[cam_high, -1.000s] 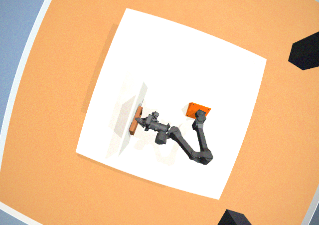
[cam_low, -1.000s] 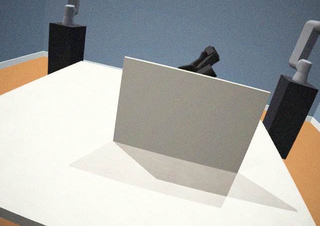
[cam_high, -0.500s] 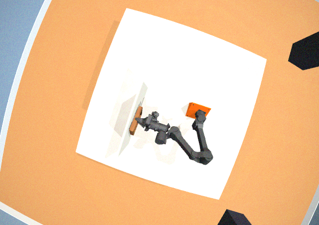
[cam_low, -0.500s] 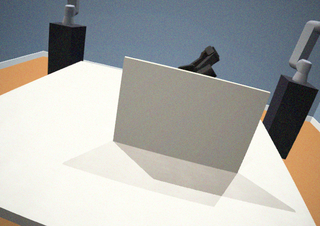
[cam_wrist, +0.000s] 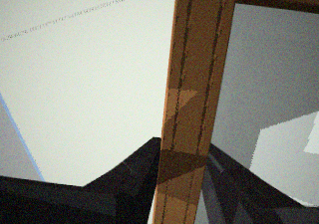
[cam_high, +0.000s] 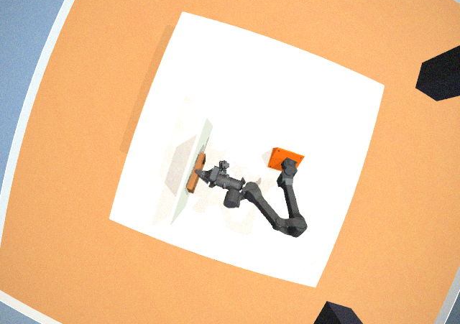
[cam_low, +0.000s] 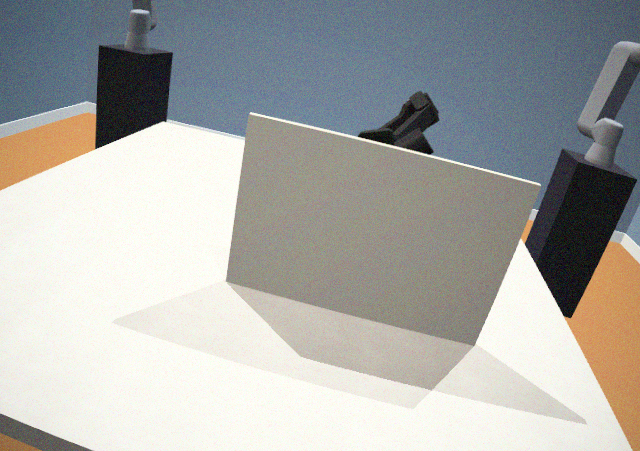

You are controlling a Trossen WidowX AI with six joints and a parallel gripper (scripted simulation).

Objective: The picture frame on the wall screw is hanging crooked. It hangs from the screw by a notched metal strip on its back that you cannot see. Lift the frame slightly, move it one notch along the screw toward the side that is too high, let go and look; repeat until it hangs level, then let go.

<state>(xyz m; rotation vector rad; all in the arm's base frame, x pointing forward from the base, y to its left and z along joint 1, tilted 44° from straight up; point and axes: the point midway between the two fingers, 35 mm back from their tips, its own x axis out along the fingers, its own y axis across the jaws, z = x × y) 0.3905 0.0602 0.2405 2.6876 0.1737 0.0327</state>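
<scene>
The brown picture frame is at the front face of the upright wall panel. My gripper is shut on one bar of the frame, with a dark finger on each side of the bar in the wrist view. In the wrist view the bar runs nearly upright and leans slightly, and a grey surface shows inside the frame. The screw and the notched strip are hidden. The exterior view shows only the back of the panel, so I cannot tell whether the frame is level.
The panel stands on a white table. My arm's orange base plate is on the table away from the panel. Dark pedestals with grey arms stand beyond the table. Part of my dark arm shows above the panel's top edge.
</scene>
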